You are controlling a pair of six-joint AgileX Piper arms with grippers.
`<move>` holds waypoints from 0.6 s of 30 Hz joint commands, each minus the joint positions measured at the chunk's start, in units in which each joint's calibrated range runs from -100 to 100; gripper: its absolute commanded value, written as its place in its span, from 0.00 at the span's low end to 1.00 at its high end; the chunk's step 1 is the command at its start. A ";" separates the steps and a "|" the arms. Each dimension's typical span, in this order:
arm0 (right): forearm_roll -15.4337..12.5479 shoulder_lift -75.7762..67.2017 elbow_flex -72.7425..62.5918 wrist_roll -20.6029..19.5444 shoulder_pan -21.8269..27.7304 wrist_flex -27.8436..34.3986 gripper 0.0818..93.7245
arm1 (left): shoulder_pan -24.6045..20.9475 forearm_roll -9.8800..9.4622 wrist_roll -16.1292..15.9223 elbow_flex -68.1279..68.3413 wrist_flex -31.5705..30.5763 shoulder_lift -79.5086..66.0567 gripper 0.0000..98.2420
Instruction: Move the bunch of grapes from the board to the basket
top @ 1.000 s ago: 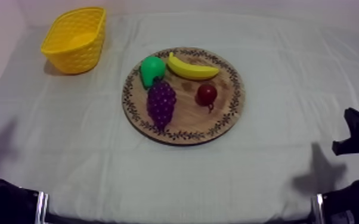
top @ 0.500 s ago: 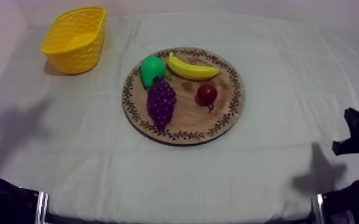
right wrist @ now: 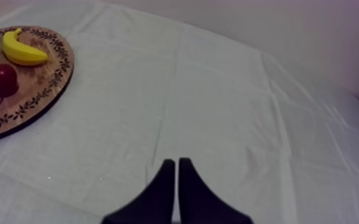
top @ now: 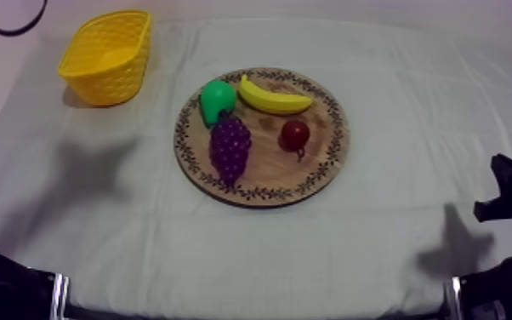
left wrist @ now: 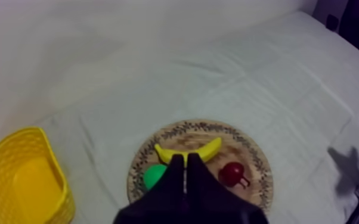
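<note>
On the board (top: 327, 162), just beside the pear (top: 218, 100), the grapes (top: 230, 146) lie ungrasped; the left pincer (left wrist: 185, 158), closed on nothing and aimed at the board, should open wide, descend squarely over the bunch's middle, and close gently before carrying it to the basket (top: 106, 55).

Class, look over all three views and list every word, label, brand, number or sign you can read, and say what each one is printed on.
None: no word, label, brand, number or sign can be read in any view.
The wooden board has only a decorative pattern round its rim, not writing.
The yellow basket, bunch of grapes, banana, pear, small red fruit and cloth carry no text.
</note>
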 commanded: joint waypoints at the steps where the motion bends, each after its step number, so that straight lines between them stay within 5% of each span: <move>1: 0.00 0.02 -0.01 -0.01 0.01 -0.01 0.00 | 0.67 0.03 0.05 -0.04 1.31 0.58 0.00; 10: 0.00 0.02 -0.01 -0.03 0.01 -0.01 0.00 | 4.07 0.20 2.39 -1.30 5.81 6.55 0.00; 18: 0.00 0.02 -0.01 -0.01 0.08 -0.01 0.00 | 6.96 -0.49 9.23 -10.59 21.09 15.56 0.00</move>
